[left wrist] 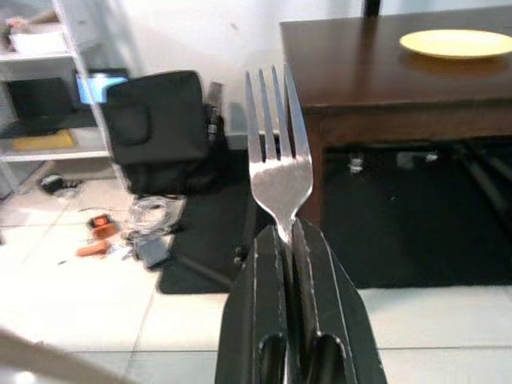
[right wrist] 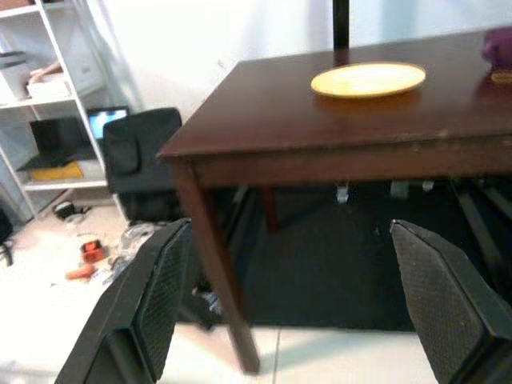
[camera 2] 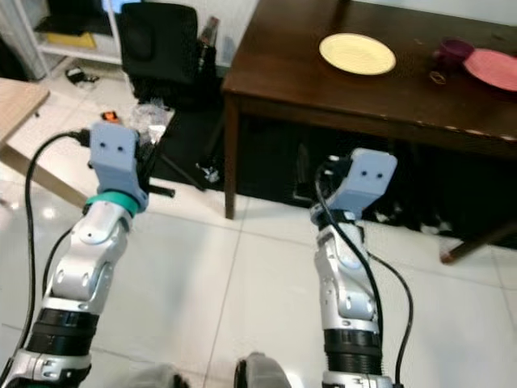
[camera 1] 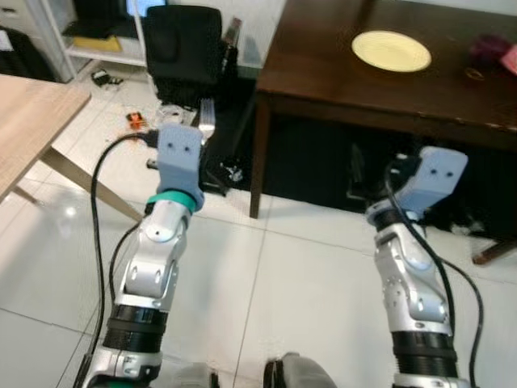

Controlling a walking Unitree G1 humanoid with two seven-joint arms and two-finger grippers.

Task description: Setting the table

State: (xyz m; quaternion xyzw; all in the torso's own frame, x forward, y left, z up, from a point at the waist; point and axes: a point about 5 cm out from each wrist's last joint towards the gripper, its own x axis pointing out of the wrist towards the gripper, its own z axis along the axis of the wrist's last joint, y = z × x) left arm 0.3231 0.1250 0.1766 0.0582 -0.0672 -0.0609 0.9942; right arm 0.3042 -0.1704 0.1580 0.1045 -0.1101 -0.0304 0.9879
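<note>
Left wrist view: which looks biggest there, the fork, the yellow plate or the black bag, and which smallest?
As they look in that view only:
1. Black bag
2. Fork, though it looks big mainly because it sits right before the camera, clamped in the left pincer
3. Yellow plate, far off on the dark table

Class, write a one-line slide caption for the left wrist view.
Left gripper shut on a fork, tines up, facing the dark table with its yellow plate.
</note>
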